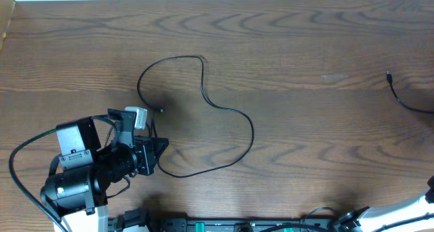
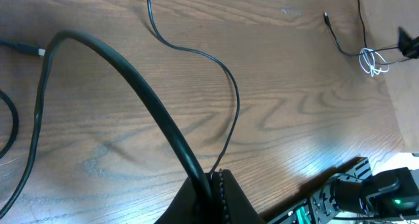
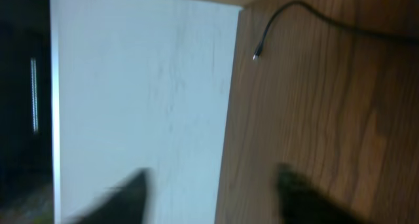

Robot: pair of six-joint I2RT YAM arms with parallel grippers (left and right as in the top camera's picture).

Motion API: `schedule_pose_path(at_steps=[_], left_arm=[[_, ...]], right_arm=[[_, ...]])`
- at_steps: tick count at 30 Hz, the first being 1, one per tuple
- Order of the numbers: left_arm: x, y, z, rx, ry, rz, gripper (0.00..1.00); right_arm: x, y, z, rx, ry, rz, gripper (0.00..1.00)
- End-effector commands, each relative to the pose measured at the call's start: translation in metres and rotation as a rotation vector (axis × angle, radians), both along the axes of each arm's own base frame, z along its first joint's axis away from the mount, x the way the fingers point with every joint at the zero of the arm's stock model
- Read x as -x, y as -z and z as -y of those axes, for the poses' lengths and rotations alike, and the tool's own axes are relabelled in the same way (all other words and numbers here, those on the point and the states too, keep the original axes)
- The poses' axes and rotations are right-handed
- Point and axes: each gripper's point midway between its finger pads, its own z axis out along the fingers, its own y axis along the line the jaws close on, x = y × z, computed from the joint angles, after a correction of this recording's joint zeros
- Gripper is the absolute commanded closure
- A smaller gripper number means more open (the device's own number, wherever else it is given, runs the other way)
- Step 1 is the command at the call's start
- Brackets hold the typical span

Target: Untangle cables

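Note:
One thin black cable (image 1: 230,111) lies in a loose open loop on the middle of the wooden table, with a small plug end (image 1: 161,110) near my left arm. My left gripper (image 1: 160,148) is shut on this cable near its lower end. In the left wrist view the jaws (image 2: 219,185) pinch the thin cord (image 2: 234,99). A second black cable (image 1: 400,96) lies at the far right edge. It also shows in the left wrist view (image 2: 334,34) with a white section (image 2: 373,61). My right gripper (image 3: 213,191) is open and empty over the table's edge, with that cable's plug (image 3: 256,54) ahead of it.
A thick black arm cable (image 2: 131,80) arcs across the left wrist view. The table's right edge (image 3: 232,119) borders a pale surface. Black hardware (image 1: 237,225) runs along the table's front edge.

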Motion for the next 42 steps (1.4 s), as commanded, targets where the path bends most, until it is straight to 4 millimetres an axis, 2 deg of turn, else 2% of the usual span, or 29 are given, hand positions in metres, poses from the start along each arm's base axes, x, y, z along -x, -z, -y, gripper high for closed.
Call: schedule_pose_path(at_steps=[1, 5, 8, 10, 11, 12, 14, 16, 18, 19, 22, 24, 28, 33, 34, 36, 38, 39, 42], left_arm=[[0.0, -0.002, 0.001, 0.001, 0.008, 0.007, 0.92], [0.0, -0.002, 0.001, 0.001, 0.009, 0.008, 0.92], [0.0, -0.002, 0.001, 0.001, 0.008, 0.007, 0.92], [0.0, -0.002, 0.001, 0.001, 0.009, 0.007, 0.92], [0.0, -0.002, 0.001, 0.001, 0.009, 0.007, 0.92], [0.0, -0.002, 0.001, 0.001, 0.009, 0.007, 0.92], [0.0, -0.002, 0.001, 0.001, 0.009, 0.007, 0.93], [0.0, -0.002, 0.001, 0.001, 0.009, 0.007, 0.92], [0.0, -0.002, 0.001, 0.001, 0.009, 0.008, 0.92], [0.0, -0.002, 0.001, 0.001, 0.009, 0.009, 0.93], [0.0, -0.002, 0.001, 0.001, 0.009, 0.009, 0.92], [0.0, -0.002, 0.001, 0.001, 0.009, 0.008, 0.92], [0.0, -0.002, 0.001, 0.001, 0.009, 0.008, 0.92], [0.0, -0.002, 0.001, 0.001, 0.009, 0.008, 0.92], [0.0, -0.002, 0.001, 0.001, 0.009, 0.008, 0.92], [0.0, -0.002, 0.001, 0.001, 0.009, 0.007, 0.92], [0.0, -0.002, 0.001, 0.001, 0.009, 0.007, 0.92], [0.0, -0.002, 0.001, 0.002, 0.009, 0.007, 0.92], [0.001, -0.001, 0.001, 0.003, 0.009, 0.003, 0.92]], right_arm=[[-0.005, -0.003, -0.012, -0.01, -0.071, 0.008, 0.07], [0.004, 0.019, -0.01, -0.017, -0.057, -0.078, 0.01], [0.026, 0.057, -0.004, -0.092, 0.01, -0.226, 0.01], [0.051, 0.088, 0.001, -0.13, 0.079, -0.37, 0.01], [0.069, 0.105, 0.004, -0.164, 0.133, -0.459, 0.01], [0.097, 0.126, 0.006, -0.225, 0.215, -0.576, 0.01], [0.131, 0.145, 0.007, -0.283, 0.306, -0.703, 0.01], [0.162, 0.157, 0.01, -0.326, 0.385, -0.794, 0.01], [0.17, 0.157, 0.014, -0.351, 0.405, -0.779, 0.01], [0.166, 0.153, 0.016, -0.359, 0.393, -0.736, 0.01], [0.135, 0.13, 0.023, -0.33, 0.292, -0.551, 0.01], [0.109, 0.105, 0.025, -0.286, 0.205, -0.405, 0.01], [0.063, 0.039, 0.021, -0.126, 0.034, -0.149, 0.01], [0.036, -0.036, 0.006, 0.09, -0.085, 0.027, 0.01], [0.033, -0.047, 0.002, 0.123, -0.097, 0.046, 0.05], [0.03, -0.072, -0.006, 0.189, -0.111, 0.08, 0.34], [0.028, -0.099, -0.014, 0.262, -0.121, 0.118, 0.81], [0.028, -0.112, -0.018, 0.294, -0.123, 0.134, 0.98], [0.033, -0.159, -0.031, 0.409, -0.115, 0.198, 0.99]])
